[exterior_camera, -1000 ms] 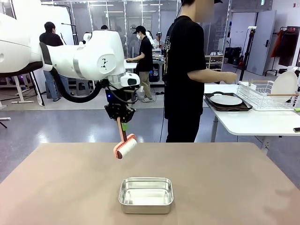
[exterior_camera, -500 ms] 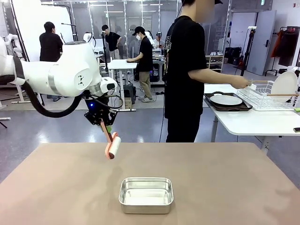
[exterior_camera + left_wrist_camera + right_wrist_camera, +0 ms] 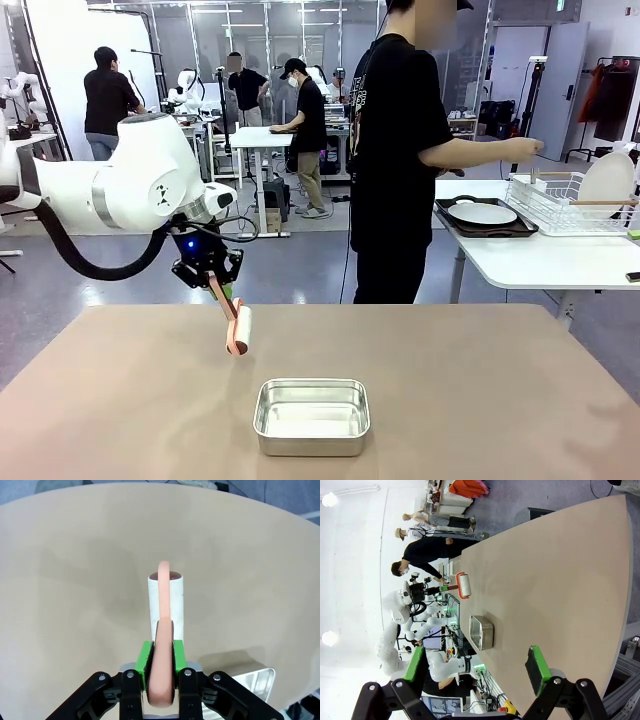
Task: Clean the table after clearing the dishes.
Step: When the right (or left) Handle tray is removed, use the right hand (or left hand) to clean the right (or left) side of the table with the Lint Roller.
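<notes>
From the front, the left gripper [image 3: 214,280] is clamped on the pink handle of a roller [image 3: 240,328], whose white roll hangs slanted low over the far left part of the table [image 3: 500,380]; whether the roll touches the top I cannot tell. A steel pan [image 3: 311,415] sits near the front edge, well apart from the roller, and the rest of the tan top looks bare. The dishes are off it: a white plate [image 3: 482,213] lies on a dark tray [image 3: 520,229] on the white side table [image 3: 540,262], next to a wire rack [image 3: 552,205] over which the person's hand [image 3: 524,148] reaches. In the left wrist view, the green pads [image 3: 144,660] of the left gripper [image 3: 161,663] pinch the roller [image 3: 172,605] low on its handle, with the roll pointing away over the table [image 3: 75,580] and a corner of the steel pan [image 3: 255,679] at the lower right. In the right wrist view, the right gripper [image 3: 476,667] stands wide apart and holds nothing, looking along the table [image 3: 560,570] toward the steel pan [image 3: 481,631] and the far roller [image 3: 464,585]. By my judgement the roller is light, with a stiff handle that is the right place to hold and a roll that needs only mild, even pressure; the table is hard, flat and matte, so it should take the strokes without shifting, though the loose pan could slide if bumped.
</notes>
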Robot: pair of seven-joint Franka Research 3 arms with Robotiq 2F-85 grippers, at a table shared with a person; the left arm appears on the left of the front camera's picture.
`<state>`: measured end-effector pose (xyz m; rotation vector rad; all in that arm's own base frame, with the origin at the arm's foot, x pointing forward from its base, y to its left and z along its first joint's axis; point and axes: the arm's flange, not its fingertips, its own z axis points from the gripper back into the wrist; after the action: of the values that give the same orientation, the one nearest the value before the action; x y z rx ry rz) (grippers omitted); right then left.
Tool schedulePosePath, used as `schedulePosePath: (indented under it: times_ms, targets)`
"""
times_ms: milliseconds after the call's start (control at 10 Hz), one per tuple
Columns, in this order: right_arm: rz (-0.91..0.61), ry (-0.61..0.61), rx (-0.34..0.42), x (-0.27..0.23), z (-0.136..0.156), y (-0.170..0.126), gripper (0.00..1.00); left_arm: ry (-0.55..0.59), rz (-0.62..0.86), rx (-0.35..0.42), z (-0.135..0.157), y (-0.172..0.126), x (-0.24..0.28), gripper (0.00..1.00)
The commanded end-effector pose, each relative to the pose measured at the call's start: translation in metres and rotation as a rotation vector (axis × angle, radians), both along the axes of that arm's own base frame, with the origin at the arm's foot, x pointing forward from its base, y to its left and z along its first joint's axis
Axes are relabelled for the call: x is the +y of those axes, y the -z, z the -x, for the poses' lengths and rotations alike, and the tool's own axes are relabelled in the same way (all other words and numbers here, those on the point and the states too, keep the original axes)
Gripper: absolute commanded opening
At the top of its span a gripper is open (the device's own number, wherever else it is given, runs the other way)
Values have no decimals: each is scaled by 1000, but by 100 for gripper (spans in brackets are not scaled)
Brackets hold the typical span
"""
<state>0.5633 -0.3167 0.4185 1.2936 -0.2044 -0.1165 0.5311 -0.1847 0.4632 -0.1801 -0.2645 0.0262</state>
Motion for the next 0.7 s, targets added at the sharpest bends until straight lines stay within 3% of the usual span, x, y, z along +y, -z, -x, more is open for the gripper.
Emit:
schedulePosePath:
  times_ms: [0, 600]
  targets:
    - [0, 0, -2, 2, 1, -2, 100, 29, 75, -5, 1, 7, 13, 22]
    - [0, 0, -2, 2, 1, -2, 100, 84, 147, 43, -3, 26, 30, 22]
